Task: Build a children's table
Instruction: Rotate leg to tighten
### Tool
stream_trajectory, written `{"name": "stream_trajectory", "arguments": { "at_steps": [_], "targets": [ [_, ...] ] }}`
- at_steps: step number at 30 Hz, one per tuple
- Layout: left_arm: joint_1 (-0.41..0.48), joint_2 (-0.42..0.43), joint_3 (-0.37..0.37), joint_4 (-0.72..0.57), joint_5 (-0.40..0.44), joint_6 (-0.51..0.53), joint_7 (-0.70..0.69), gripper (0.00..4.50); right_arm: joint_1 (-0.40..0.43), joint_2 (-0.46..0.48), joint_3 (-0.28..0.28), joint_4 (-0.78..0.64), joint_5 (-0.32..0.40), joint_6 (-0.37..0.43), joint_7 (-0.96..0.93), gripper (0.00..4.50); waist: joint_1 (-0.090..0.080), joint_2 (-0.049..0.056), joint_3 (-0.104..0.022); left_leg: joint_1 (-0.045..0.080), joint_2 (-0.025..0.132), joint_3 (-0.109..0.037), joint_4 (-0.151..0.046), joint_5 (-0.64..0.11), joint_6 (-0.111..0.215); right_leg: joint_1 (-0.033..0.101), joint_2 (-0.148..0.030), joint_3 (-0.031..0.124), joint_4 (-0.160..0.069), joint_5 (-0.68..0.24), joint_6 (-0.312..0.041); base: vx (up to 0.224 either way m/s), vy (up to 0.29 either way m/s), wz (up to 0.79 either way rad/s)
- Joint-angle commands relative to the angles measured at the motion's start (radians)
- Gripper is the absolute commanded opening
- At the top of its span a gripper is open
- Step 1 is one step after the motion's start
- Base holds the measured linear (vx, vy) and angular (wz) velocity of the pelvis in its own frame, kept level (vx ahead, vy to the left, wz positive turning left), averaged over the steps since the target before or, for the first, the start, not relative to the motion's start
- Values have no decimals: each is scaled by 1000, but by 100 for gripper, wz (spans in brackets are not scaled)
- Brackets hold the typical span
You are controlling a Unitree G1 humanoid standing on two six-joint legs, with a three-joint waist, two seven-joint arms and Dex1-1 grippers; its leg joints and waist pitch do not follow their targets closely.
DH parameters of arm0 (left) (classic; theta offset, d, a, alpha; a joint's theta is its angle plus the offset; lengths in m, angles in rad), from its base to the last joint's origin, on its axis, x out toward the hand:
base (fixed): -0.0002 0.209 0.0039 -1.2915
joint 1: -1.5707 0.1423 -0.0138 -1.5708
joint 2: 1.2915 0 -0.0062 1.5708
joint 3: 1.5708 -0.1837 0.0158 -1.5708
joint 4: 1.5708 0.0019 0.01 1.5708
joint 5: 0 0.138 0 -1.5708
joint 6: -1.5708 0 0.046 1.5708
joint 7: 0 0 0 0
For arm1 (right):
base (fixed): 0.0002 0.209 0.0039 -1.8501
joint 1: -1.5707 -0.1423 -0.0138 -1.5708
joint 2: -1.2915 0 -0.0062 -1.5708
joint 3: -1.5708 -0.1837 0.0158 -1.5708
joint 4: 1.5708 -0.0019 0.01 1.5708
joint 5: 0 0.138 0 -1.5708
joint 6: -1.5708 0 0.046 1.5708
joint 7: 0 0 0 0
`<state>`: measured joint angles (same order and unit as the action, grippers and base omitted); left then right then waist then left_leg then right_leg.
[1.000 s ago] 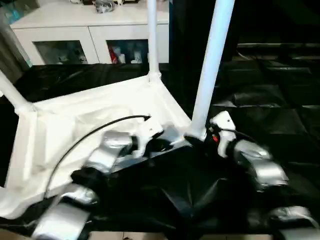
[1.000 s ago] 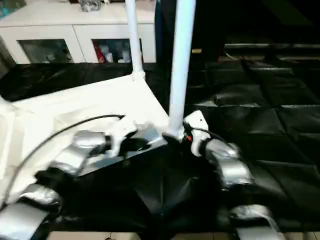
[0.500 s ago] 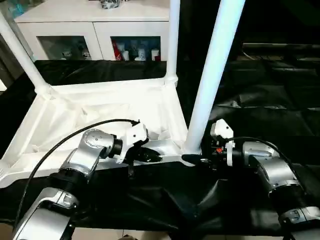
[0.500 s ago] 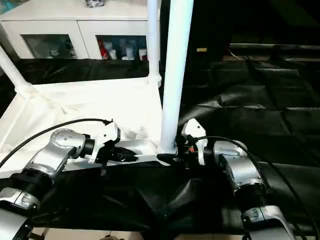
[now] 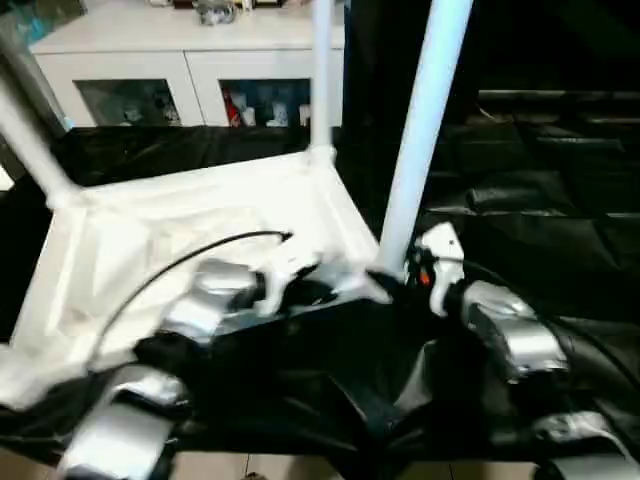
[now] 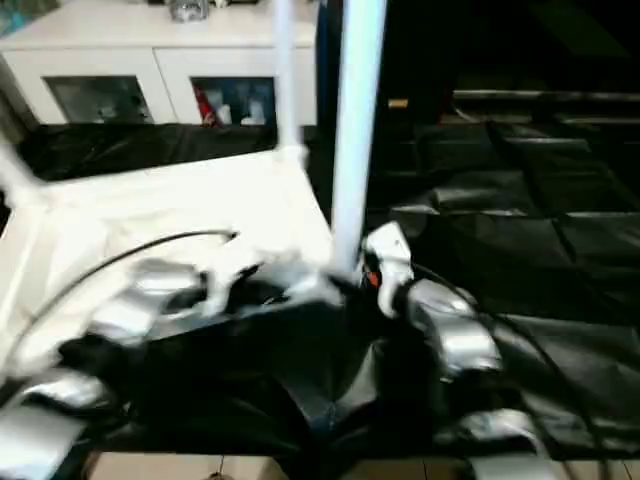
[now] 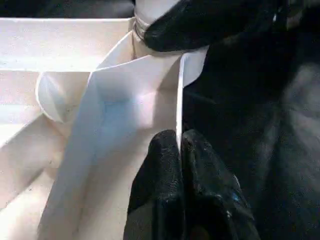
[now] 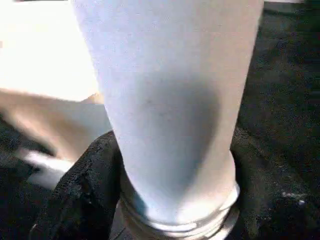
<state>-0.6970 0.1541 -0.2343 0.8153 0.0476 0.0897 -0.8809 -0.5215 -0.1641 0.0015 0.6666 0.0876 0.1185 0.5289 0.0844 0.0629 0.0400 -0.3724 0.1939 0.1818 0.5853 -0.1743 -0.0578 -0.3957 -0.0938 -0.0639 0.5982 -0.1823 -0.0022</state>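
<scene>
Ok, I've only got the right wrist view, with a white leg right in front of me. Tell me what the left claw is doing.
Observer: The left claw is shut on the thin side wall of the tabletop, close to the corner holding the near leg you're seeing.
Operator: Count the legs standing.
Observer: Three rise from corner sockets: the near leg, the far leg and the left leg. I cannot make out the fourth corner.
Operator: Say what's behind the table.
Observer: A white cabinet with glass-fronted shelves.
</scene>
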Motion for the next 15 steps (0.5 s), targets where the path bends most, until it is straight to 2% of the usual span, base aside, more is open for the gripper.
{"name": "stream_trajectory", "arguments": {
  "at_steps": [1, 3, 5, 7, 8, 9, 11, 13, 15],
  "targets": [
    [-50, -62, 33, 28, 0, 12, 146, 0, 3, 85, 57, 65, -43, 32, -85, 274, -9, -11, -47, 20, 24, -14, -81, -356, -18, 28, -52, 33, -97, -429, -159, 0, 0, 0],
    [-62, -94, 43, 45, -7, 12, 189, 0, -10, 119, 74, 83, -59, 9, -112, 274, -8, -11, -49, 22, 24, -17, -82, -365, -14, 30, -54, 31, -101, -457, -144, 0, 0, 0],
    [-65, -114, 37, 52, -2, -2, 190, 0, -17, 140, 89, 92, -67, -21, -96, 274, -5, -10, -50, 21, 25, -16, -83, -350, 0, 30, -54, 33, -103, -428, -142, 0, 0, 0],
    [-59, -118, 33, 46, -3, -9, 171, 0, -16, 142, 72, 84, -40, -32, -68, 274, -6, -10, -50, 17, 25, -15, -85, -347, 12, 33, -53, 33, -101, -398, -147, 0, 0, 0],
    [-55, -117, 30, 41, -4, -13, 160, 0, -15, 142, 63, 77, -24, -33, -53, 309, -6, -10, -52, 16, 25, -15, -85, -341, 14, 34, -53, 34, -99, -386, -150, 0, 0, 0],
    [-51, -106, 23, 41, -3, -28, 138, 0, -11, 124, 52, 58, -11, -45, -28, 343, -5, -8, -53, 16, 26, -15, -84, -331, 21, 36, -53, 34, -97, -361, -158, 0, 0, 0],
    [-43, -93, 18, 34, -5, -42, 107, 0, -6, 103, 52, 45, -12, -50, -9, 346, -3, -10, -56, 13, 26, -14, -83, -307, 27, 39, -53, 34, -93, -322, -168, 0, 0, 0],
    [-17, -58, 3, 8, -8, -70, 19, 0, 4, 49, 57, 21, -4, -55, 55, 379, 1, -12, -59, 9, 27, -12, -80, -271, 44, 45, -53, 34, -86, -269, -181, 0, 0, 0],
    [5, -30, -7, -20, -16, -85, -56, 0, 14, 5, 71, 2, 6, -58, 135, 379, 2, -15, -60, 7, 27, -10, -76, -242, 57, 46, -53, 33, -82, -230, -193, 0, 0, 0]
  ]
}}
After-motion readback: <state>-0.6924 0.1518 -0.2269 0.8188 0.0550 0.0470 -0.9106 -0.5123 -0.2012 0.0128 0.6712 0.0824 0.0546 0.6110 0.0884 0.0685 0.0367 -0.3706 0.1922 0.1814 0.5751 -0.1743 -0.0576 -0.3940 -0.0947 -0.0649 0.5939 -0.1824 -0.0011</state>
